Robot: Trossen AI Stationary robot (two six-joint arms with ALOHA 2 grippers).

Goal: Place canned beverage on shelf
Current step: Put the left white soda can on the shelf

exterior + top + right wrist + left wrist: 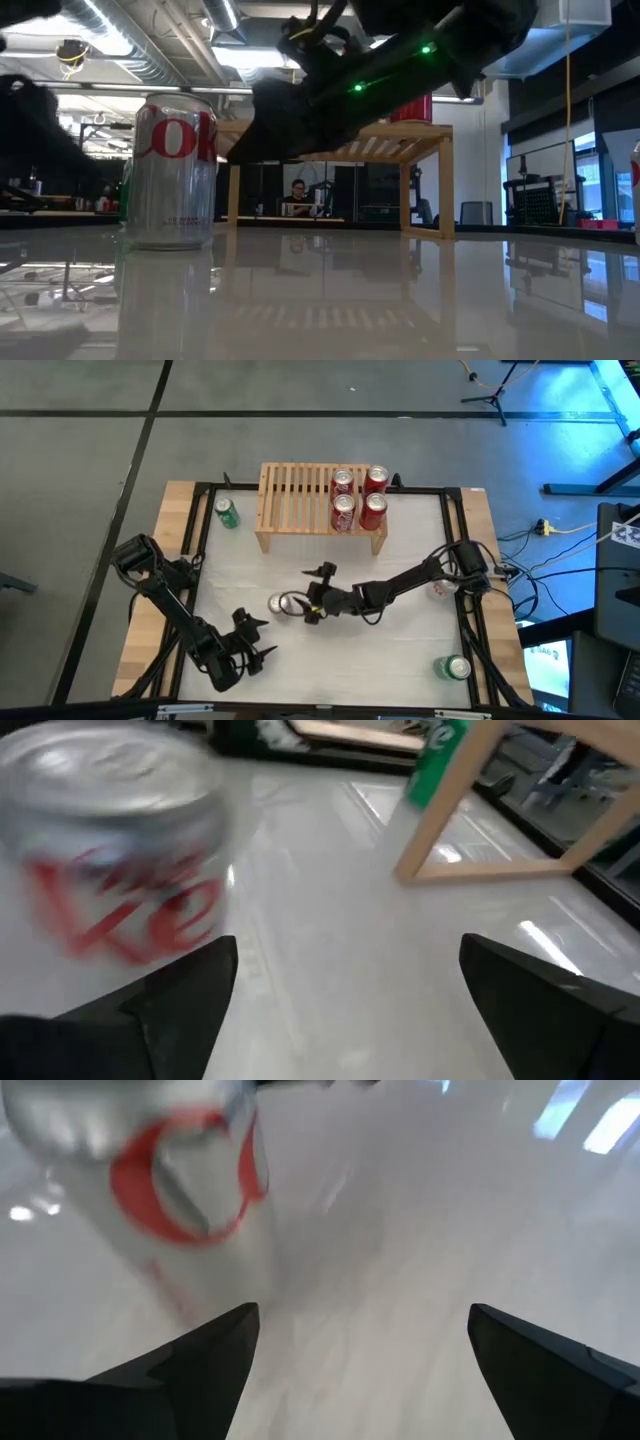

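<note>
A silver canned beverage with red lettering (280,603) stands upright on the white table near its middle; it also shows in the low view (172,170). My right gripper (310,605) is open just to the can's right, and in its wrist view the can (110,850) stands ahead, off to one side of the gap (348,945). My left gripper (256,640) is open near the front left and points toward the can (150,1170). The light-wood slatted shelf (295,500) stands at the far side with several red cans (358,498) on its right half.
A green can (227,512) stands left of the shelf, and another green can (455,667) is at the near right corner. A pale can (440,589) stands by my right arm. The shelf's left slats are bare. A black frame (200,550) runs around the table.
</note>
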